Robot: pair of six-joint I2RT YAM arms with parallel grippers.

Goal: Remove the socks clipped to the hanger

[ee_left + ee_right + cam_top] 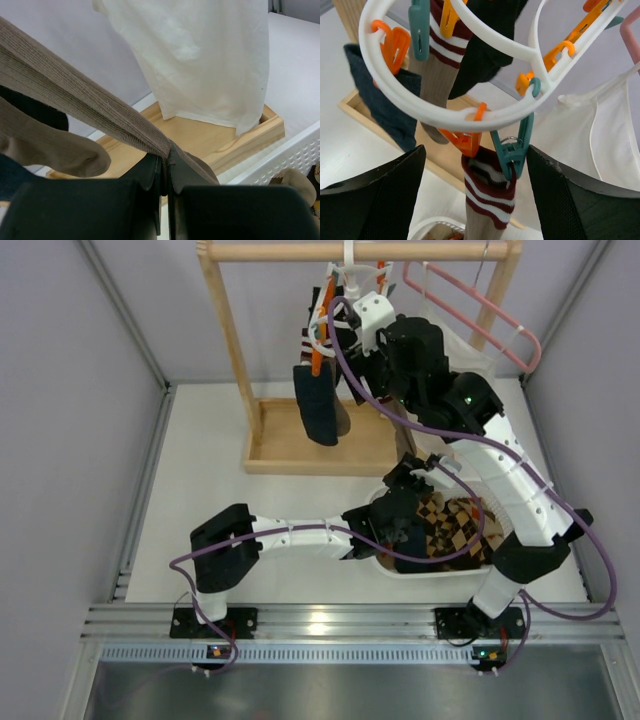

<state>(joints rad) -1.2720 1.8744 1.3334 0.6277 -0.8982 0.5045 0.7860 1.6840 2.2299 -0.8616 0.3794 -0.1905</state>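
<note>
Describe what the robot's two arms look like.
The left arm and right arm have white tubular links, chunky black joints and black bases. A purple cable loops along each. The right end effector's fingers are broad, black and finely textured.

Pale lilac-grey walls (70, 440) close in a white table (200, 490) on three sides, with thin metal struts (122, 310) at the back corners. At the table's far end stands a wooden rack (231, 350), with a round top bar (420, 251) above a shallow tray base (300, 465). A ribbed aluminium rail (340, 618) edges the near side and catches a bright glare.
</note>
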